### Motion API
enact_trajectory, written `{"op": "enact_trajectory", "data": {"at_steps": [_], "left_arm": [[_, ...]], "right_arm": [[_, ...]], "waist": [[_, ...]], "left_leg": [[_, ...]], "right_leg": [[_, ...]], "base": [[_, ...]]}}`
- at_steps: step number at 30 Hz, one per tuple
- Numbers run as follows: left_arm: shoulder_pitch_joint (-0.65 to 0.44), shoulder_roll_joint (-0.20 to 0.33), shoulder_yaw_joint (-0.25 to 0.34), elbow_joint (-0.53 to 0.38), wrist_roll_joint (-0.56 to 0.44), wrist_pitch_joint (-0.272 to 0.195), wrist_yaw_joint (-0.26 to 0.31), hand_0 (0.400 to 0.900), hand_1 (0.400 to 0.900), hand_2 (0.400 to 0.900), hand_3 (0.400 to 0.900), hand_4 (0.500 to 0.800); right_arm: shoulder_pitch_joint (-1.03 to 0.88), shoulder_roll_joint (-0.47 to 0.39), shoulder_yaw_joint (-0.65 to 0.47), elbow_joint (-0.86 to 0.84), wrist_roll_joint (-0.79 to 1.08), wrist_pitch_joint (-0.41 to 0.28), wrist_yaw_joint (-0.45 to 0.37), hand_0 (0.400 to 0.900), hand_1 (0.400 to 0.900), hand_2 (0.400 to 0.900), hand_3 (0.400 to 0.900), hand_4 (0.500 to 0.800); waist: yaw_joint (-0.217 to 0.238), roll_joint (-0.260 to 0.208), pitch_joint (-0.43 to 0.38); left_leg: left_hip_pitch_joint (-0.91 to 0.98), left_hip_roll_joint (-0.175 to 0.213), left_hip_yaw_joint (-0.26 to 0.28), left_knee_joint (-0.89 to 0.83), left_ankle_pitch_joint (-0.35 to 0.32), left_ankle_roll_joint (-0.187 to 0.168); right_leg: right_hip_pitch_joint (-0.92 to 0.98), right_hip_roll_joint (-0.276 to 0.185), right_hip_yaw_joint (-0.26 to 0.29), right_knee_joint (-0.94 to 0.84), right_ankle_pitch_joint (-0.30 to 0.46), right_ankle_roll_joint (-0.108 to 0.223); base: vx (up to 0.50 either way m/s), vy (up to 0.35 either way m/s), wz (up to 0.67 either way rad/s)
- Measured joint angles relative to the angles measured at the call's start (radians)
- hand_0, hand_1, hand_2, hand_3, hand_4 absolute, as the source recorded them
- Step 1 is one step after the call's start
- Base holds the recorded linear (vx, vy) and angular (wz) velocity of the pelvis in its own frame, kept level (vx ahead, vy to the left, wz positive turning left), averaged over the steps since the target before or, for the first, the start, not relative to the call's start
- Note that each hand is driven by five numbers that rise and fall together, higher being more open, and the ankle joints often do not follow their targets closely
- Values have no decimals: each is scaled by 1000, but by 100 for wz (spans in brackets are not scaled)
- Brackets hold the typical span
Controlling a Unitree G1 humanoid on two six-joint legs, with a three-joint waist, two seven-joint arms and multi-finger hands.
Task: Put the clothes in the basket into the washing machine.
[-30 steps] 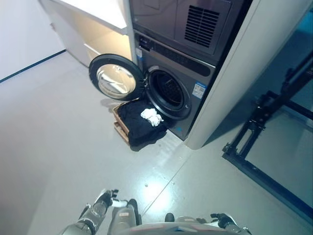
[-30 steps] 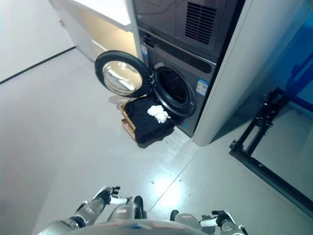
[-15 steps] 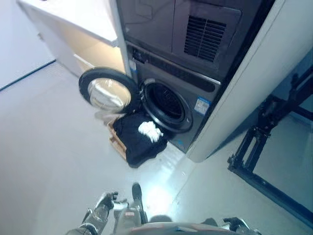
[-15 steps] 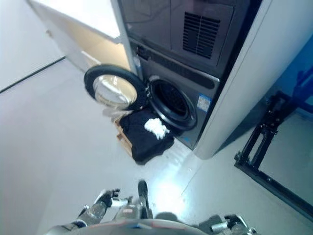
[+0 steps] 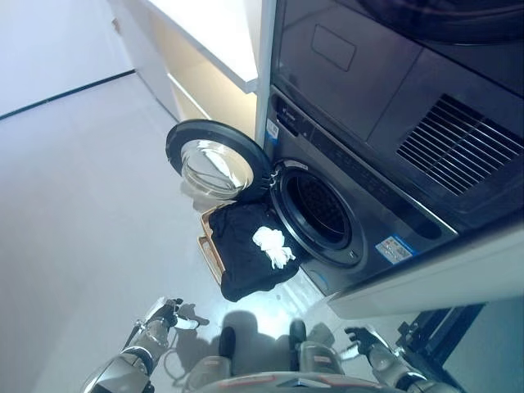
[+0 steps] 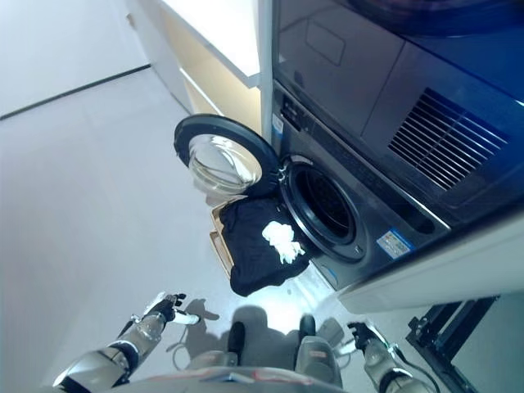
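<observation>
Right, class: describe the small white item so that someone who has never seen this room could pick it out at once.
Find the dark washing machine with its round door swung open. On the floor just below the opening sits a basket draped in black clothing. The white cloth lies crumpled on top, the only pale thing on that black heap.
</observation>
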Motion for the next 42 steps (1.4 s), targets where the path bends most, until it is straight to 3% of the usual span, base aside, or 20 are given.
{"op": "enact_trajectory", "data": {"at_steps": [1,2,3,4,6,7,8,9,10,12,16,20,27,36,42], "left_arm": [[-1,-6,-1,-3,0,0,2,900,900,900,900,800],[7,-29,-13,2,0,-1,1,900,900,900,900,800],[5,-41,-18,-15,-1,-4,-1,900,900,900,900,800],[32,-47,-24,-24,-1,-20,4,900,900,900,900,800],[4,-65,-60,-42,-2,-21,12,900,900,900,900,800],[-15,-65,-81,-55,-2,-22,12,900,900,900,900,800],[-18,-61,-88,-63,-1,-22,11,900,900,900,900,800],[-38,-78,-102,-60,-2,-9,-3,900,900,900,900,800],[-35,-73,-111,-99,-4,-14,9,900,900,900,900,800],[-35,-28,-110,-114,-6,-33,18,900,900,900,900,800],[-52,2,-86,-125,-43,-34,33,900,900,900,900,800],[-124,34,-84,-134,-68,-38,71,900,900,900,900,800],[-275,61,-55,-170,-124,-43,158,900,900,900,900,800],[-324,151,-4,-265,-169,-82,256,900,900,900,900,800],[-333,165,-3,-279,-195,-85,267,900,900,900,900,800]], "right_arm": [[-3,4,-5,-7,-11,-7,0,900,900,900,900,800],[-15,3,3,-19,-9,-2,-1,900,900,900,900,800],[-10,-10,16,-33,-10,-3,-2,900,900,900,900,800],[-24,-7,27,-47,-9,-8,-2,900,900,900,900,800],[-37,-18,23,-89,17,-30,-21,900,900,900,900,800],[-54,-22,21,-96,33,-37,-28,900,900,900,900,800],[-120,-26,21,-97,57,-35,-20,900,900,900,900,800],[-209,-33,52,-29,111,-4,33,900,900,900,900,800],[-221,-72,53,-131,134,-7,-6,900,900,900,900,800],[-288,-107,35,-277,174,-54,-19,900,900,900,900,800],[-364,-110,78,-337,195,-85,0,900,900,900,900,800],[-417,-134,135,-307,188,-67,-19,900,900,900,900,800],[-587,-215,178,-244,41,-35,-155,900,900,900,900,800],[-787,-269,194,-223,-2,-41,-250,900,900,900,900,800],[-910,-304,230,-59,7,-38,-290,900,900,900,900,800]], "waist": [[-5,-12,8],[1,7,24],[0,12,28],[23,20,33],[14,20,42],[-9,13,48],[35,16,56],[25,24,64],[25,45,68],[37,18,110],[64,-14,134],[73,-48,196],[74,-26,344],[93,-22,344],[120,-17,342]], "left_leg": [[-14,0,7,17,-6,-14],[-32,20,-36,35,-17,-6],[-44,26,-49,65,-28,-17],[-66,42,-30,92,-15,-30],[-160,39,-24,133,53,-92],[-208,23,4,124,98,-87],[-233,31,89,137,80,-67],[-246,53,177,173,25,-57],[-261,49,171,148,14,-18],[-273,52,216,104,61,-14],[-317,62,260,112,57,-22],[-393,72,266,132,60,-23],[-541,71,246,255,29,-21],[-895,71,221,611,-92,-21],[-1108,69,232,710,-96,-9]], "right_leg": [[15,2,-5,-5,80,-10],[29,33,16,34,57,-39],[40,51,3,39,32,-57],[44,67,-40,67,11,-67],[5,48,-144,124,-39,-95],[-21,27,-200,142,-58,-109],[-48,16,-228,186,-75,-131],[-84,-7,-307,223,-81,-127],[-141,-14,-277,274,-106,-112],[-205,-19,-231,336,-127,-108],[-286,-13,-189,358,-124,-114],[-355,-13,-194,364,-110,-116],[-472,-29,-192,436,-102,-136],[-786,-86,-162,723,-200,-156],[-1005,-103,-132,817,-200,-172]], "base": [[146,-217,138],[160,-318,203],[-19,-274,163],[-75,-295,220],[-108,-227,177],[-66,-162,116],[-137,-152,75],[-101,14,-55],[-126,-11,-70],[-88,-36,-46],[-49,-52,-20],[-47,-34,1],[-85,-39,9],[-37,-4,4],[-23,38,-4]]}}
